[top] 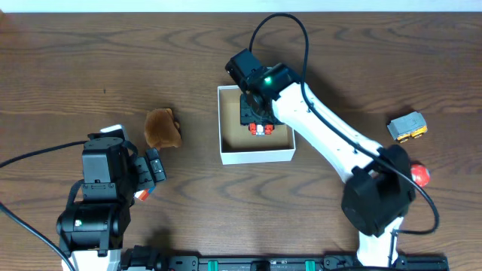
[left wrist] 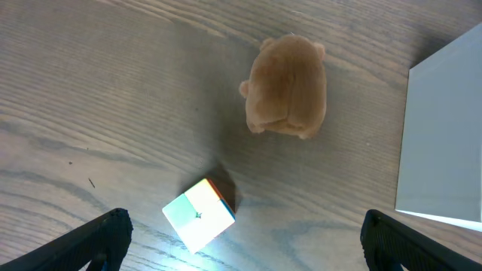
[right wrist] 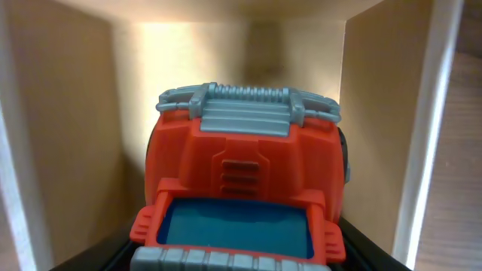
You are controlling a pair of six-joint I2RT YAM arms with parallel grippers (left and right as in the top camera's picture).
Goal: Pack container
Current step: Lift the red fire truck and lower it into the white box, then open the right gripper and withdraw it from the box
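- The left gripper (top: pixel 154 172) hovers well above the table (top: pixel 68 68) at the near left. Its jaws are spread wide and hold nothing.
- In the left wrist view a cube (left wrist: pixel 199 213) with white, green and orange faces lies on the wood between the two dark fingers (left wrist: pixel 102 239), touching neither.
- A brown plush (top: pixel 163 128) lies beyond the cube, apart from it and well left of the container.
- The container (top: pixel 256 155) sits at mid-table, slightly toward the far edge. It is a square open box with white walls and a brown floor. Its white side wall shows at the right edge of the left wrist view.
- The right gripper (top: pixel 258 124) reaches down above the container from the right arm, which stretches across from the near right.
- The right gripper's jaws are clamped on the sides of a red truck (right wrist: pixel 245 188) with a grey grille and a blue window. The truck is above the container, whose cardboard walls show on both sides and ahead. Its wheels do not touch the floor.
- A grey and yellow car (top: pixel 407 126) stands on the wood far right, well apart from the container.
- A red ball (top: pixel 421 175) lies nearer than the car, just beside the right arm's base.
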